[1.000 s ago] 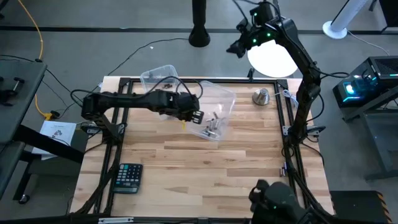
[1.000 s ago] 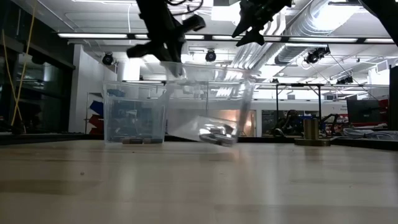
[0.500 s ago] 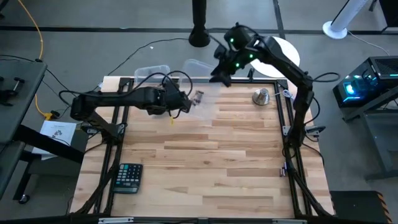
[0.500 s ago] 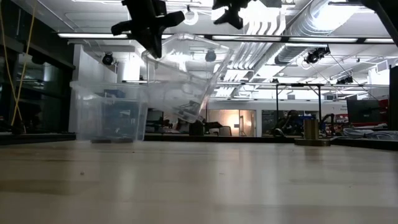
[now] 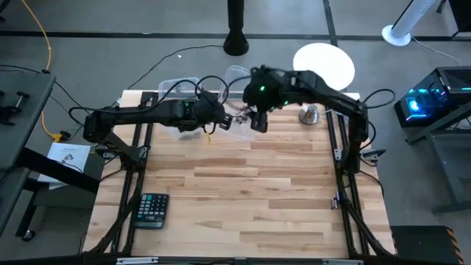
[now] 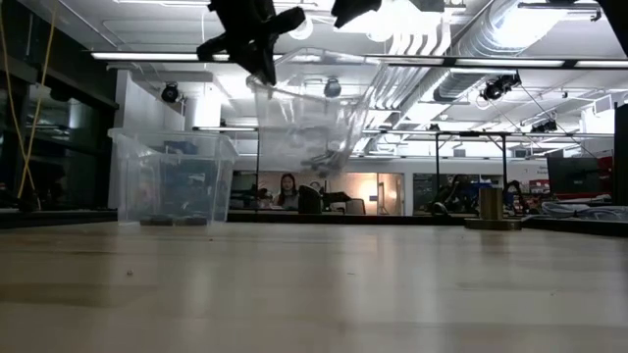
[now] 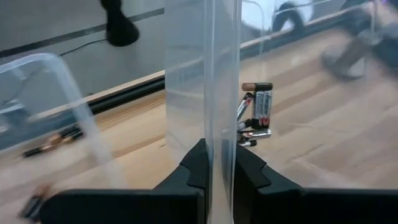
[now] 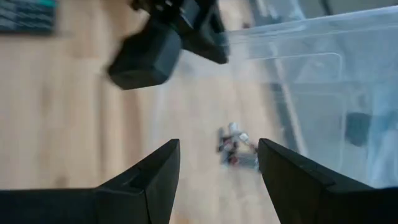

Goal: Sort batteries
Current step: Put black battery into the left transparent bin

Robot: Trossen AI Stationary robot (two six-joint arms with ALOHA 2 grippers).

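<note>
Wooden tabletop (image 5: 243,191) is seen under both arms. A clear plastic bin (image 6: 309,118) is held off the table, its wall pinched between the pressed-together fingers of the left gripper (image 7: 214,163). The batteries (image 7: 255,118) are heaped inside the lifted bin. The right gripper (image 8: 214,162) is poised just above, jaws spread. A second clear bin (image 6: 172,181) stands on the table nearby.

Even bright overhead light on table (image 5: 243,184), shadows soft; round white disc behind table; low view backlit by ceiling strip lights (image 6: 147,56), arms read as silhouettes, near tabletop out of focus; right wrist view heavily motion-blurred; left wrist view soft, clear bin wall (image 7: 214,93) catching reflections
</note>
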